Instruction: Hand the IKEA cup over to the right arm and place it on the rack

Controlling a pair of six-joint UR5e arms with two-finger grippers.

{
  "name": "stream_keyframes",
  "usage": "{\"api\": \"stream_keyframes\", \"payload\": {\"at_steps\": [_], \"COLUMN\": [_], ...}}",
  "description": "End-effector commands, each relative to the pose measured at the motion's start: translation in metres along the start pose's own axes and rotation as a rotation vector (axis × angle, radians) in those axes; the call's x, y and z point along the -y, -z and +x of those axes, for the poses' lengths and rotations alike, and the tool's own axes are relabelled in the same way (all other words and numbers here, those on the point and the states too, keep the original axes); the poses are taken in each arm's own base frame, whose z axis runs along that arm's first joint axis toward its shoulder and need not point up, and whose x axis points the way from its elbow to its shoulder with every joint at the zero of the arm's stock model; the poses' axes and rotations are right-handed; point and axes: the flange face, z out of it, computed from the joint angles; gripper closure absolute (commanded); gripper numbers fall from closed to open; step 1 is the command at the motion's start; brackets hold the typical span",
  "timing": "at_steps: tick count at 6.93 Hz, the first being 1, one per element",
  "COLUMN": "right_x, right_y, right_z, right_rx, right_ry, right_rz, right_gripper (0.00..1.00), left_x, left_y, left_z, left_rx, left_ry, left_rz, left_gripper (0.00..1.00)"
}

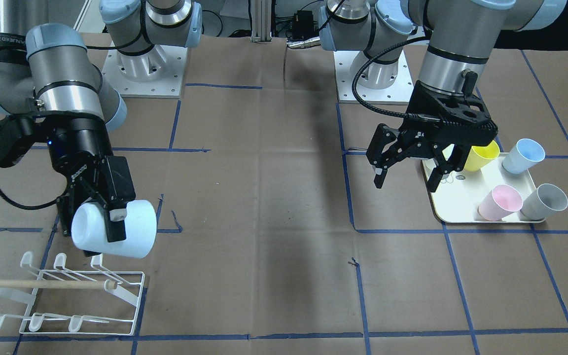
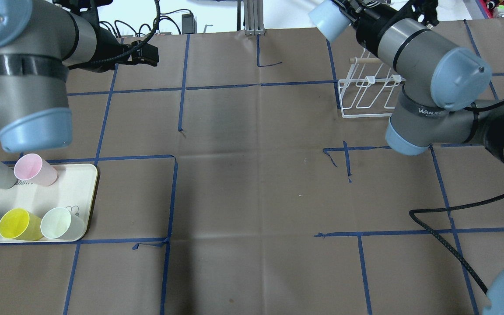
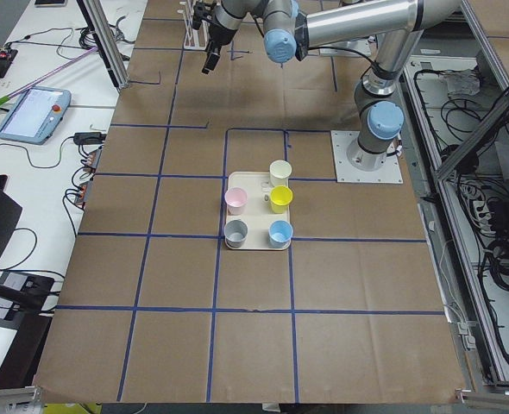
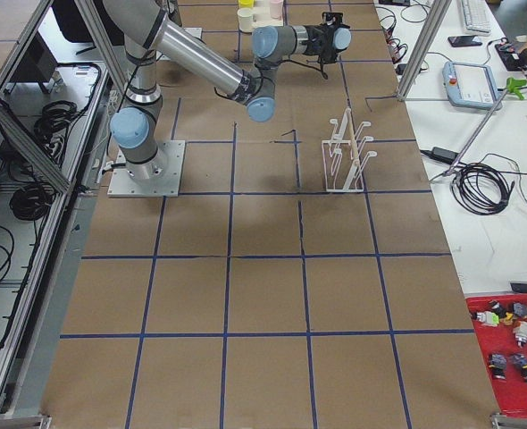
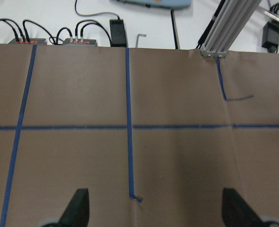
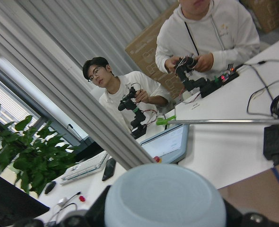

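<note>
Front-facing view first: the right arm [image 1: 62, 74] has its pincer [image 1: 102, 234] clamped on the pale blue cup [image 1: 138, 231]. The cup lies on its side in the air, just over the far prongs of the white rack [image 1: 42, 283], at the near left of the surface [image 1: 264, 197]. Over on the right, the left pincer [image 1: 406, 185] hangs spread wide with nothing in it, at the left edge of the cream tray [image 1: 456, 209]. A yellow cup [image 1: 481, 157], a blue cup [image 1: 523, 155], a pink cup [image 1: 500, 202] and a grey cup [image 1: 544, 201] stand there.

Overhead: the held cup is up at the far right, with the rack just nearer. A pale green cup [image 2: 61, 223] makes five on the tray.

Left wrist: both fingertips [image 5: 78, 208] are apart, with bare brown paper between them.

Right wrist: the cup's pale blue fills the bottom, and two people [image 6: 130, 90] work at a white desk beyond.
</note>
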Motion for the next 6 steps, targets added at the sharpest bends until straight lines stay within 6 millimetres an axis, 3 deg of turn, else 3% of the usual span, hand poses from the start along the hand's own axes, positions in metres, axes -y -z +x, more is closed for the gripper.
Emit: {"api": "stream_keyframes", "payload": {"at_steps": [1,3,5,6], "right_x": [0.013,0.016,0.006,-0.002], "right_y": [-0.031,-0.068,-0.074,-0.075], "right_z": [0.038,0.063,0.071,0.076], "right_rx": [-0.152,-0.215,-0.224,-0.236], "right_ry": [0.382,0.406,0.418,0.504], "right_rz": [0.052,0.113,0.094,0.067], "right_gripper": [0.61,0.61,0.61,0.61], "left_x": [-0.017,-0.024,-0.032,-0.033], "left_y": [0.022,0.032,0.033,0.033], "left_z": [-0.002,0.0,0.001,-0.008], "left_rx": [0.077,0.06,0.061,0.067], "left_ry": [-0.011,-0.01,-0.013,0.0], "left_rz": [-0.257,-0.256,-0.253,-0.257], "left_gripper": [0.0,0.0,0.0,0.0]}}
